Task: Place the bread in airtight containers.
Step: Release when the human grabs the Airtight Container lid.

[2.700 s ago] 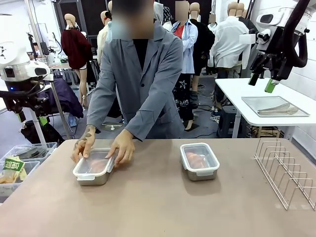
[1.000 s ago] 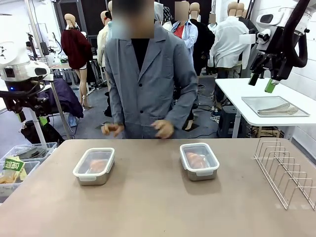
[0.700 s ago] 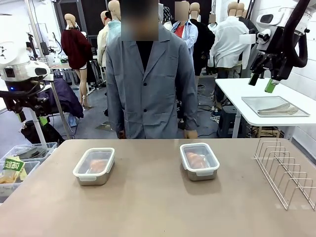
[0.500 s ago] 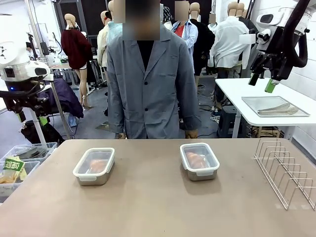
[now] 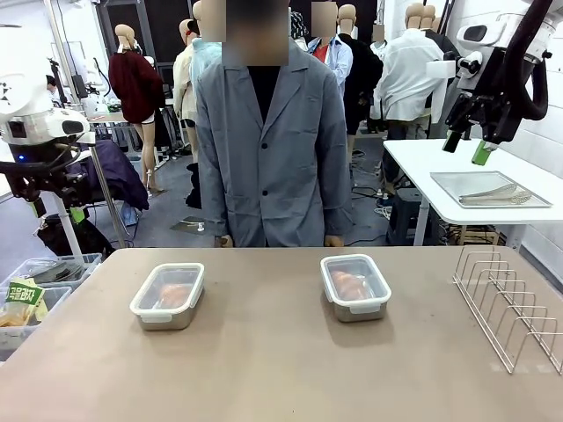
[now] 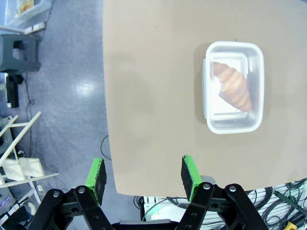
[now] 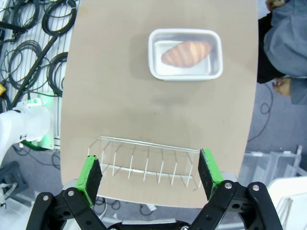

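**Already packed: both croissants sit under clear lids**

Plainly, each croissant lies inside a steel container with its clear lid on. In the front view, the left container [image 5: 167, 295] sits left of centre on the brown table [image 5: 281, 369], and the right container [image 5: 355, 287] sits right of centre, well apart from it. The person [image 5: 271, 132] stands at the far edge, arms down; only a bit of each hand peeks above the table edge, so I cannot tell whether they are loose or clenched. The packing looks finished; any next move would only be to check that the lids are snapped tight.

From above, the left wrist view shows one croissant [image 6: 232, 85] lying diagonally in its pan, with the left gripper [image 6: 144, 175] spread wide and empty. The right wrist view shows the other croissant [image 7: 186, 52] lengthwise, a wire rack [image 7: 146, 160] near the bottom, and the right gripper [image 7: 149, 175] agape, holding nothing.
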`<state>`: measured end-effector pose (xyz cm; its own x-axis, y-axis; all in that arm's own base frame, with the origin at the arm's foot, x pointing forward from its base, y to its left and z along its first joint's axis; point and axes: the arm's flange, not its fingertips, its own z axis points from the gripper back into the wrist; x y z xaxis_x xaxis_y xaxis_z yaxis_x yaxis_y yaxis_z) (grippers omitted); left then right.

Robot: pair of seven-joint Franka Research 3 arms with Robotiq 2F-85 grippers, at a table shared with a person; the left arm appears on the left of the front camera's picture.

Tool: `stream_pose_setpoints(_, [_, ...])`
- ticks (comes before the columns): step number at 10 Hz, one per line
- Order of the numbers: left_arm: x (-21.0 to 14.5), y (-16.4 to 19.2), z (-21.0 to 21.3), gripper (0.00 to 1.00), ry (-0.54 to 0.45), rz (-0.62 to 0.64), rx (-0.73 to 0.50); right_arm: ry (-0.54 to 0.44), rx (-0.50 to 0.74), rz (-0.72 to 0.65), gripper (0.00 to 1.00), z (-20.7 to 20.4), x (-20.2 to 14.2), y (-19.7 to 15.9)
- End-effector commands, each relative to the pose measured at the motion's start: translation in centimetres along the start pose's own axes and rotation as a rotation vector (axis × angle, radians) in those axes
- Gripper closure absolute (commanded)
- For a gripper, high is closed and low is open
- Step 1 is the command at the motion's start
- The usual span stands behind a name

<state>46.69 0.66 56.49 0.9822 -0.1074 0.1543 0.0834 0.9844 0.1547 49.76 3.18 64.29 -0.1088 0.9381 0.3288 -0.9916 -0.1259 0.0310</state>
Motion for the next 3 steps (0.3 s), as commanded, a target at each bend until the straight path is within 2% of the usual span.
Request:
stream_pose_setpoints(1, [-0.05,-0.02,-0.03,0.19,-0.011,0.017,0.012,0.017,0.005,-0.001,0.0,-0.08,-0.08,0.2])
stream_pose_setpoints(3, [-0.05,-0.02,-0.03,0.19,-0.011,0.017,0.012,0.017,0.005,-0.001,0.0,-0.08,-0.08,0.2])
